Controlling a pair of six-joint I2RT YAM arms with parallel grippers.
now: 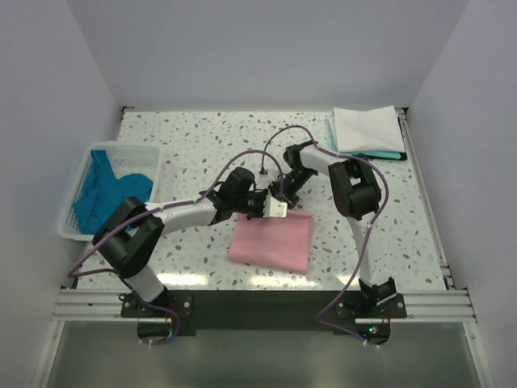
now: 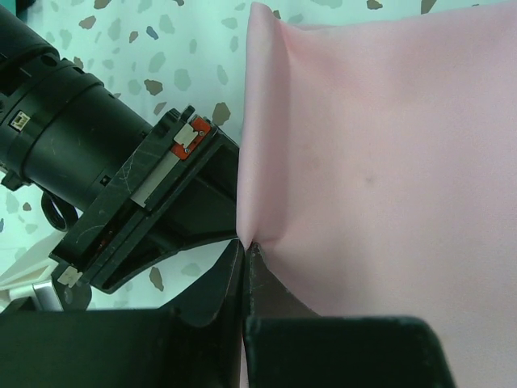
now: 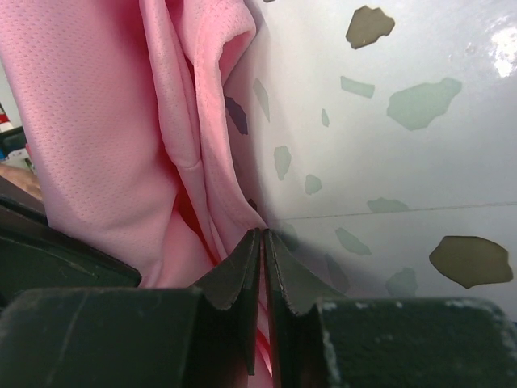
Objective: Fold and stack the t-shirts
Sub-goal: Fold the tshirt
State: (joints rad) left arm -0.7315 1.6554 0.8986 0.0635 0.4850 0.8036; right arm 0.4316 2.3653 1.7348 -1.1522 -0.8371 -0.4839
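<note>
Left gripper [image 2: 245,246] is pinched tight on the middle of the upper edge of the pink t-shirt [image 1: 273,242], mid-frame in the overhead view. At far left the basket [image 1: 129,150] holds teal t-shirts [image 1: 101,194] in a heap (unfolded, by the look of them). The pink one lies centre-frame, part-folded into a rough rectangle. Just beside the left gripper, the right gripper [image 3: 262,238] has its jaws closed on a bunched fold of the same cloth. Upper right, a folded white t-shirt [image 1: 367,128] rests on a folded teal t-shirt [image 1: 388,155]. I'd judge two stacked, one in hand, the basket's lot left.
</note>
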